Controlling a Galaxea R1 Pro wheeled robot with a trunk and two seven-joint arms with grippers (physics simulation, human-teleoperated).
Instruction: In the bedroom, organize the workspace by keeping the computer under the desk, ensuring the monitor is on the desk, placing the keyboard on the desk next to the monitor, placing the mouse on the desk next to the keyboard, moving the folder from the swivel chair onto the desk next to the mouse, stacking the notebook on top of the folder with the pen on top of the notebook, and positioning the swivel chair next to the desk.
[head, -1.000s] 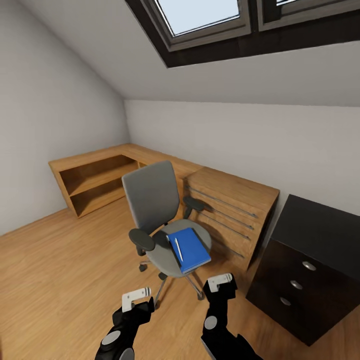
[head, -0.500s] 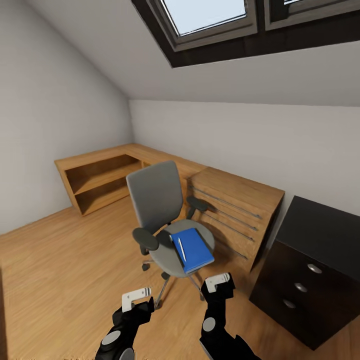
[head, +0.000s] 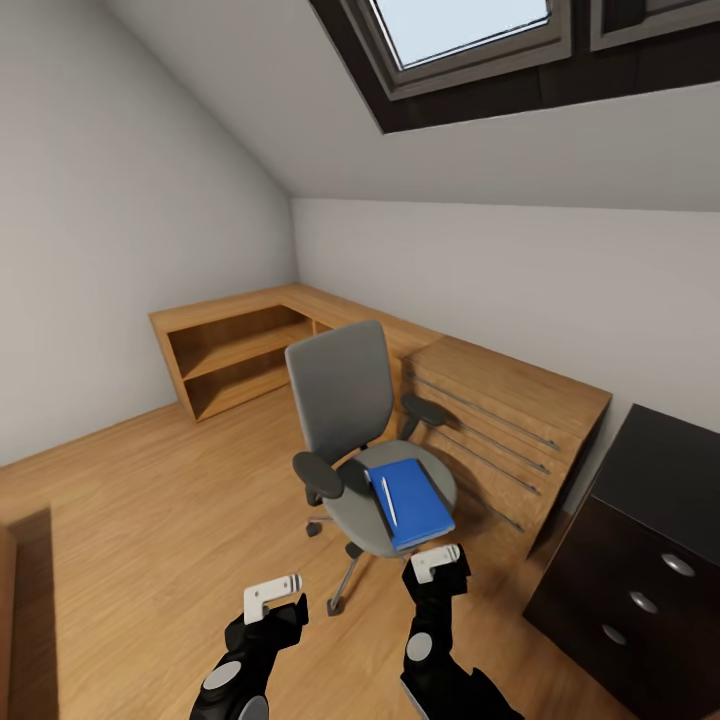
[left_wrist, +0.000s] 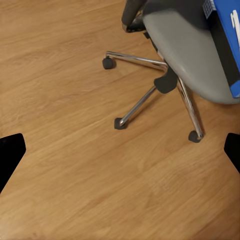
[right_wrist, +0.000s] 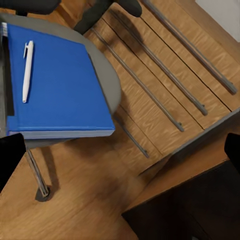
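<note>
Both grippers hang low in front of the robot, holding nothing and touching nothing. The left gripper (head: 272, 597) has its 2 fingers spread wide apart over bare wood floor (left_wrist: 75, 165); the right gripper (head: 437, 563) is spread just as wide, near the front edge of the swivel chair (head: 350, 420). The blue folder (right_wrist: 55, 80) lies flat on the chair seat with the pen (right_wrist: 27, 70) resting on top. A wooden drawer unit (head: 500, 420) stands just behind the chair.
</note>
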